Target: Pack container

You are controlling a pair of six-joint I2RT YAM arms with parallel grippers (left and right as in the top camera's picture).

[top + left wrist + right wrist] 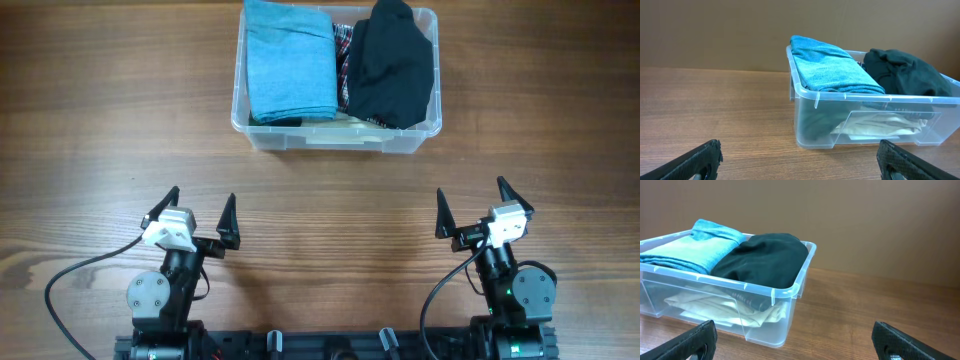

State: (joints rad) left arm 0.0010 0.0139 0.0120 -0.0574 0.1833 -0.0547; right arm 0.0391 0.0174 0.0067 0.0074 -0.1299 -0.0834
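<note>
The clear plastic container [420, 135] stands at the far middle of the table. A folded light blue garment [290, 58] lies in its left half and a folded black garment [393, 62] in its right half, with a plaid piece [343, 50] between them and a cream garment [875, 125] underneath. The container also shows in the left wrist view [810, 120] and in the right wrist view [790, 305]. My left gripper [200, 215] is open and empty near the front left. My right gripper [470, 208] is open and empty near the front right. Both are well short of the container.
The wooden table [100, 120] stretches bare to both sides of the container and between it and the grippers. The arm bases and cables [80, 275] sit at the front edge.
</note>
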